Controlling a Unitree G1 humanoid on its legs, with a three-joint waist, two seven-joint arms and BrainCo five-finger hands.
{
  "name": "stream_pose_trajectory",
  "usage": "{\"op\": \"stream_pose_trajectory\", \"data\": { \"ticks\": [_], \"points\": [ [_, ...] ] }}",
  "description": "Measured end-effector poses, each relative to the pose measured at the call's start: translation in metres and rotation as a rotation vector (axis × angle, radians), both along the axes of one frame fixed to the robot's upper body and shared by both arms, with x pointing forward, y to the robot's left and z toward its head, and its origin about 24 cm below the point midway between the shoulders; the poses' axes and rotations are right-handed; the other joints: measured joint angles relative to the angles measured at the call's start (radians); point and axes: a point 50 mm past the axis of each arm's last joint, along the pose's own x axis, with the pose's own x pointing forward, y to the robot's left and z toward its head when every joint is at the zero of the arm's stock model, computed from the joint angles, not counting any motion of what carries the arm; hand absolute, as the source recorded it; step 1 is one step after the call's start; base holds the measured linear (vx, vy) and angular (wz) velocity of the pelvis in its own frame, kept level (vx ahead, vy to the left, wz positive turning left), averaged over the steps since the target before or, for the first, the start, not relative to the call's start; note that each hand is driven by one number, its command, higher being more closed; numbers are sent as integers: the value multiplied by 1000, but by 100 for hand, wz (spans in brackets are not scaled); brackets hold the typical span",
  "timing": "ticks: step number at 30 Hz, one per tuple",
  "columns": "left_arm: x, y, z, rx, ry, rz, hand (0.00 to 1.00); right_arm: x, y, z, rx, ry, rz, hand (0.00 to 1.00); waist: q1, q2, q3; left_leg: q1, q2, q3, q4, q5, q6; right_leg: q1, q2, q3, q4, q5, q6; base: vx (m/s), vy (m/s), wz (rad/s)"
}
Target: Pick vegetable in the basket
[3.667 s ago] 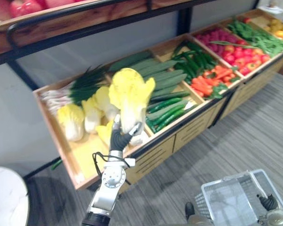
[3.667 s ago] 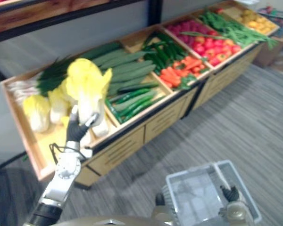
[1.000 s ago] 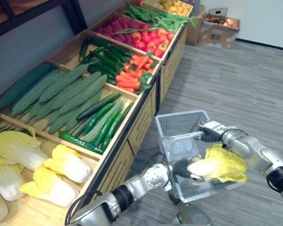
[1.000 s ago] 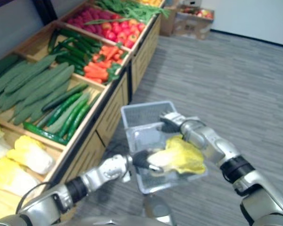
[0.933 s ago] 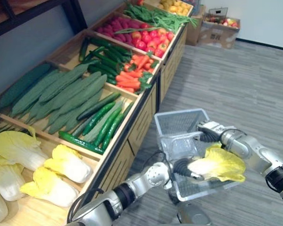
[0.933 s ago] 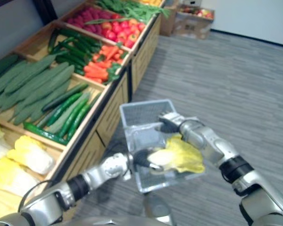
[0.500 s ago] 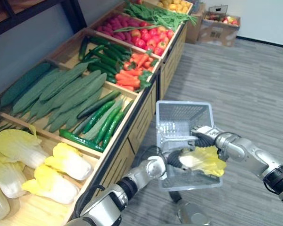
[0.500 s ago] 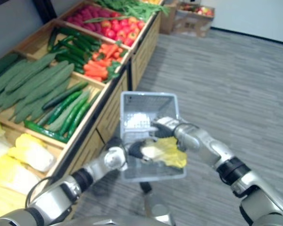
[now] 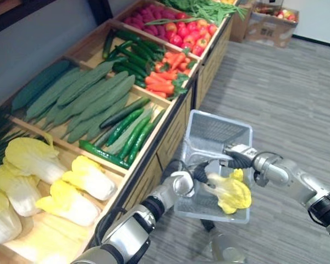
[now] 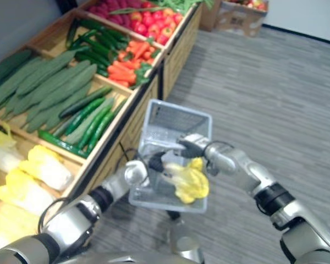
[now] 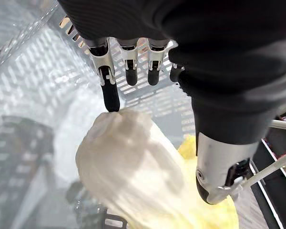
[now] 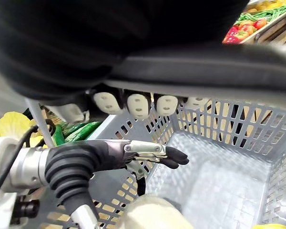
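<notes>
Inside the grey basket [image 9: 217,131], a pale yellow cabbage [image 9: 228,190] lies with its white stem end toward the robot's left hand [image 9: 201,171] and its leafy end against the near wall. A few seconds ago that hand held the cabbage up over the wooden produce stand [image 9: 170,137]. A second ago the cabbage hung over the basket's near rim, and it now sits lower, within the walls. The left wrist view shows the left hand's fingers [image 11: 109,90] stretched out straight. One dark tip touches the stem end and the thumb lies alongside it, so the hold looks given up rather than kept. The pictures do not settle whether the cabbage's full weight is on the basket floor. The right hand [image 9: 237,160] comes in from the right side, its fingers [image 12: 136,105] curled round the basket's handle [image 12: 214,76], and carries the basket just beside the stand's front. On the stand, more cabbages [image 9: 71,187] fill the nearest bin, long cucumbers [image 9: 82,96] fill the next, and carrots [image 9: 162,82] lie farther along. With the vegetable over the rim and the left fingers spread, the placing looks all but done. What seems left is to draw the left hand clear without dragging the leaves, and the main risk is that the leafy end catches on a fingertip and tips the cabbage back toward the rim.
</notes>
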Motion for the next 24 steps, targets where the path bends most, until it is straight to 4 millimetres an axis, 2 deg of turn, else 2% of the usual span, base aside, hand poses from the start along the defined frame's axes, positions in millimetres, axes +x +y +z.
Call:
{"op": "stream_pose_trajectory", "data": {
  "ticks": [3, 6, 8, 10, 13, 14, 16, 18, 20, 24],
  "points": [
    [2, -6, 13, -29, -49, -30, 0, 1, -10, 2, 17, -8, -45, 100, 6, 3, 2, -17, -1, -32, -1, 1, 7, 2, -14, -24, -1, 0, 0, -71, -64, 30],
    [-4, -21, 32, -77, -108, -108, 0, 2, -30, -3, 44, 14, -144, 100, 22, 13, 7, -24, 1, -81, -2, 4, 12, 26, -31, -64, -7, 0, 0, -78, -74, 44],
    [-15, -31, 48, -107, -170, -207, 0, 0, -50, -11, 48, 48, -231, 100, 33, 15, 6, -38, 2, -130, -7, 8, 24, 43, -50, -108, -16, 0, 0, -99, -83, 57],
    [-19, -30, 47, -82, -158, -240, 0, -5, -53, -19, 47, 74, -245, 100, 47, 17, 5, -44, 0, -156, -15, 14, 33, 53, -59, -130, -18, 0, 0, -82, -60, 49],
    [-34, -25, 52, -61, -176, -344, 0, -18, -71, -38, 49, 140, -330, 100, 56, 17, 5, -62, -4, -213, -24, 24, 47, 68, -82, -182, -18, -3, 4, -86, -53, 55],
    [-44, -28, 67, -118, -209, -414, 0, -27, -92, -50, 35, 187, -429, 100, 75, 21, 2, -68, -13, -241, -41, 35, 53, 75, -95, -213, -18, -5, 5, -72, -23, 60],
    [-54, -29, 84, -181, -256, -476, 0, -36, -107, -61, 11, 229, -500, 100, 88, 21, 1, -73, -18, -272, -57, 47, 59, 88, -106, -246, -18, -7, 8, -64, -16, 64],
    [-68, -26, 99, -258, -273, -533, 0, -51, -122, -79, 5, 297, -600, 100, 103, 20, -32, -93, -28, -319, -91, 73, 65, 90, -120, -302, -18, -9, 8, -49, -21, 73],
    [-79, -18, 108, -328, -266, -568, 0, -65, -137, -92, 6, 348, -693, 100, 109, 20, -51, -104, -35, -369, -125, 98, 73, 100, -130, -353, -19, -9, 8, -35, -28, 69],
    [-94, 1, 117, -424, -186, -586, 0, -91, -161, -113, 156, 373, -959, 100, 122, 4, -93, -124, -47, -441, -173, 135, 80, 105, -146, -435, -19, -13, 4, -37, -25, 51]
  ]
}}
